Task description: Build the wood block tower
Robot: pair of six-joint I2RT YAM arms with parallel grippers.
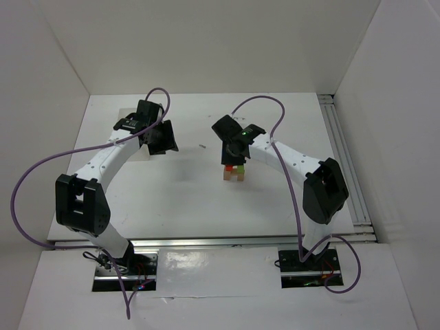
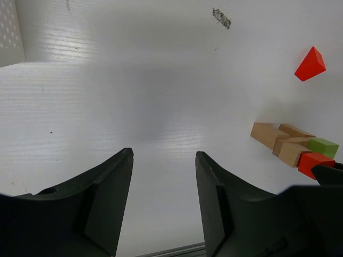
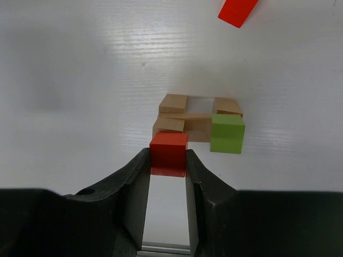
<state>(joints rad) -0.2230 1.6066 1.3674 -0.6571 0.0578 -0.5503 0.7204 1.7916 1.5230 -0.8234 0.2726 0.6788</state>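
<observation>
The wood block tower (image 1: 234, 173) stands mid-table: tan blocks (image 3: 174, 103) at the bottom with a tan crosspiece (image 3: 197, 127) over them and a lime green cube (image 3: 227, 133) on its right end. My right gripper (image 3: 168, 158) is shut on a red cube (image 3: 169, 150), held at the tower's left end, level with the green cube; I cannot tell whether it rests on the tan block below. My left gripper (image 2: 163, 156) is open over bare table, left of the tower (image 2: 289, 145). A red wedge (image 2: 310, 64) lies loose beyond the tower.
A small dark scuff mark on the table top shows between the two grippers. A white perforated edge (image 2: 9, 32) shows at the far left of the left wrist view. Metal rails (image 1: 344, 158) run along the table's right side, and white walls enclose it.
</observation>
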